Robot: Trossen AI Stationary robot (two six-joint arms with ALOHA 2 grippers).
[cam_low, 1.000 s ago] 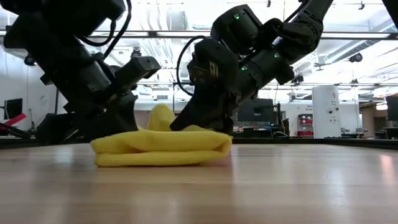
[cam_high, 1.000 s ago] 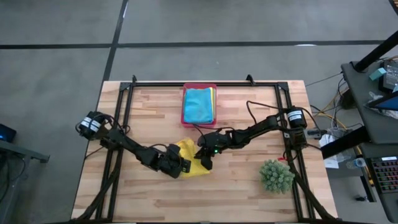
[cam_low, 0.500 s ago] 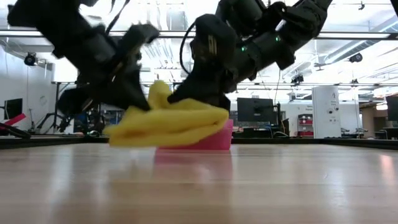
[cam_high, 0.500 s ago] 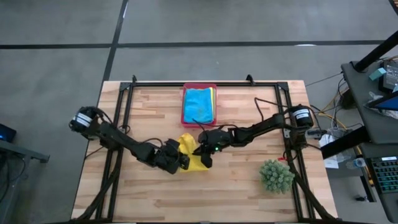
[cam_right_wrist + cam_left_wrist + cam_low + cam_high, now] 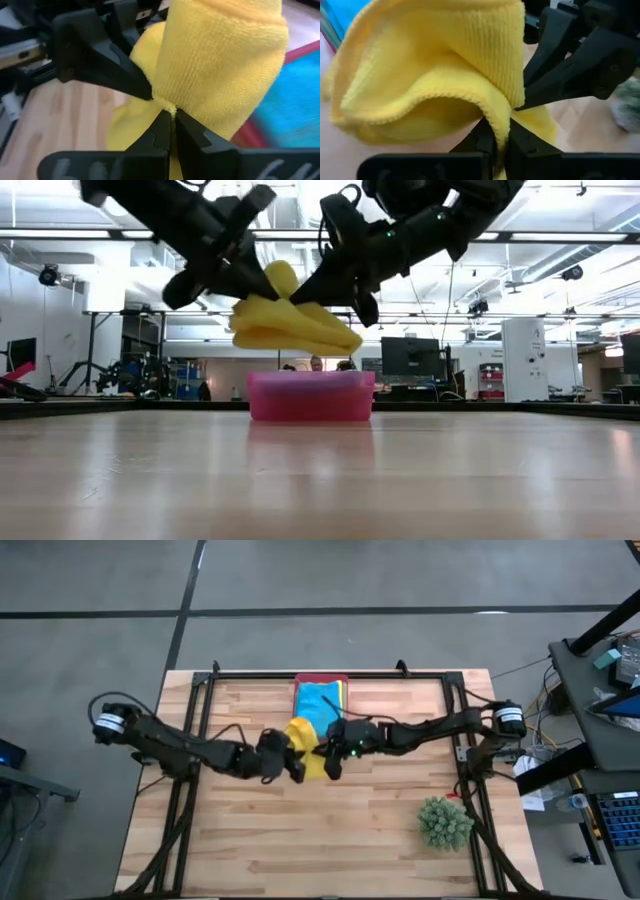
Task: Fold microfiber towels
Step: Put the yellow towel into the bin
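Observation:
A folded yellow towel (image 5: 303,740) (image 5: 290,325) hangs in the air at mid-table, just in front of a pink tray (image 5: 321,677) (image 5: 311,397). A turquoise towel (image 5: 318,705) lies on top in the tray, with a yellow edge showing beside it. My left gripper (image 5: 293,764) (image 5: 497,145) is shut on the yellow towel from the left. My right gripper (image 5: 329,757) (image 5: 170,131) is shut on it from the right. The two grippers stand close together at the towel's middle. My left gripper pinches a hemmed edge (image 5: 503,119) around the yellow towel's middle between its two fingers. It comes slanting from the table's left. The towel is lifted clear of the table, and its folded layers bulge out slack beyond the fingers. My right gripper pinches the towel's bunched middle between its two fingers, beside the left gripper's fingertip (image 5: 142,89). It comes slanting from the table's right. The folded towel stands out beyond the fingers, clear of the table and the tray.
A spiky green plant (image 5: 444,822) stands near the table's right front. Black frame rails (image 5: 200,730) run along the left, right and far sides. Bare wood lies in front of the grippers.
Both grippers have risen and gone toward the far edge and the pink tray, staying shut on the yellow towel. The towel lay folded on the table a second ago. Now it hangs lifted clear, above the height of the tray's rim.

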